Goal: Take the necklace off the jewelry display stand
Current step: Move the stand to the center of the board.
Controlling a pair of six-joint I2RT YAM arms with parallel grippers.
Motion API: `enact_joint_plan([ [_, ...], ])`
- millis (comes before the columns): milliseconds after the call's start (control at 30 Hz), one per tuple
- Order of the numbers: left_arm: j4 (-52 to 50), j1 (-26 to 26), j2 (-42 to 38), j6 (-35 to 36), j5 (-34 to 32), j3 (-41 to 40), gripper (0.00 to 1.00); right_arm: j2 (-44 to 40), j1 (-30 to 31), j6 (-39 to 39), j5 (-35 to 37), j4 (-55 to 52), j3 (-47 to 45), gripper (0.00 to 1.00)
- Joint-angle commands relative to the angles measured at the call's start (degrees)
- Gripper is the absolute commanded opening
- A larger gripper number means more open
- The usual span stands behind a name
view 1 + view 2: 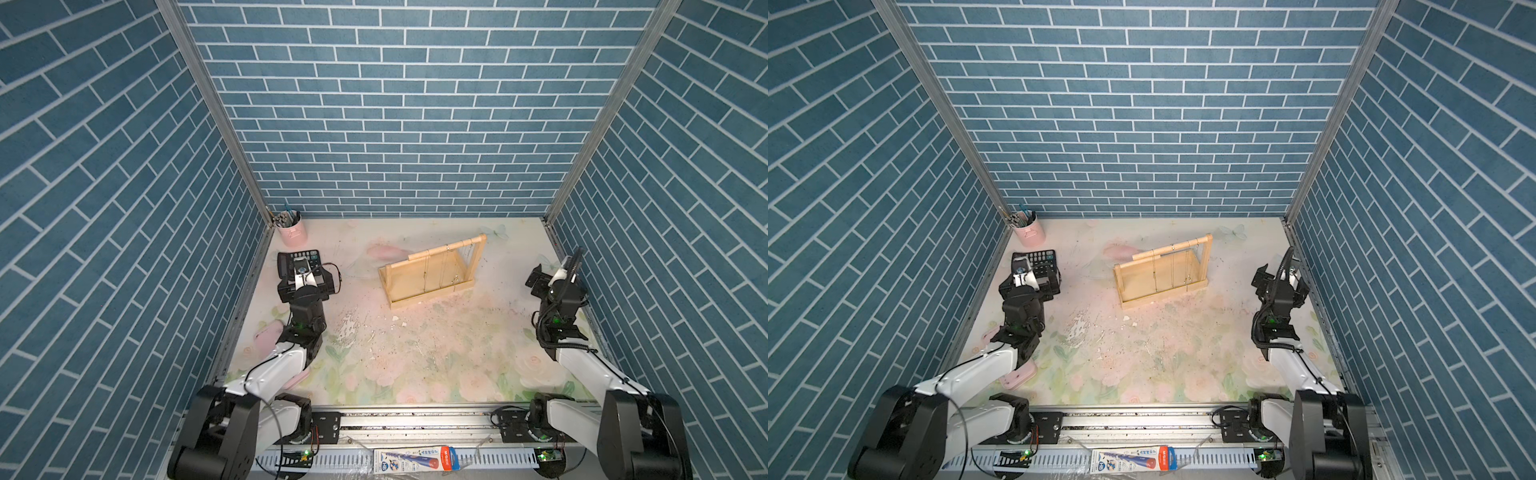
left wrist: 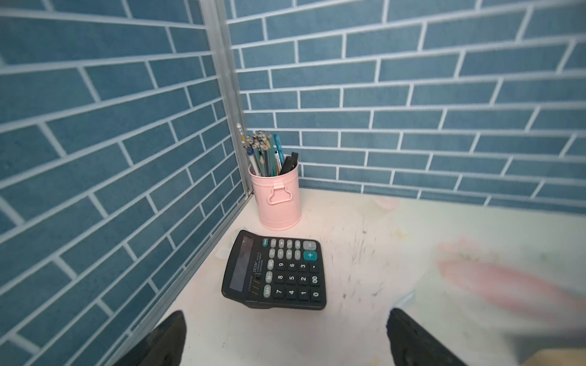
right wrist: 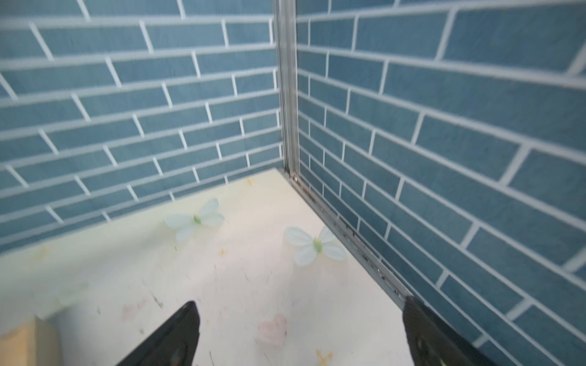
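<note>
Near the calculator (image 2: 276, 272), a pink cup (image 2: 279, 202) holds pencils (image 2: 263, 149); left hand (image 2: 285, 317) and right hand (image 3: 299, 304) spread empty.

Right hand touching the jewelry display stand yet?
Apart. Both top views show bare table between the right hand and the jewelry display stand.
</note>
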Motion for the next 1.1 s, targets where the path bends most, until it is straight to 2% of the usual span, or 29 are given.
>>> enact_joint_plan([
  [0, -22.97, -0.19, -3.13, -17.80, 0.33, 6.49, 0.99, -3.48, 0.13, 10.77, 3.52, -10.81, 0.55, 0.99],
  [133, -30.38, -0.19, -1.20, -24.33, 13.57, 11.87, 0.99, -3.78, 0.07, 12.36, -2.98, -20.56, 4.07, 0.99],
  [267, -38.48, -0.19, 0.63, -28.55, 23.18, 16.72, 0.99, -3.19, 0.09, 13.72, -9.07, -23.87, 4.67, 0.99],
  [467, -39.32, -0.19, 1.34, -34.55, 40.14, 17.79, 0.99, -4.65, 0.19, 14.44, -14.64, -31.18, 7.07, 0.99],
  [667, -40.55, -0.37, 3.60, -38.12, 46.81, 21.53, 0.99, -3.61, 0.84, 13.93, -18.13, -45.00, 14.92, 0.99],
  [900, -33.01, -0.39, 5.66, -44.92, 54.34, 20.04, 0.99, -4.64, 5.41, 11.73, -19.67, -52.05, 20.50, 0.96],
  [1067, -34.92, -0.58, 7.82, -46.56, 59.55, 25.26, 0.99, -4.13, 10.66, 10.50, -20.65, -56.32, 27.77, 0.91],
])
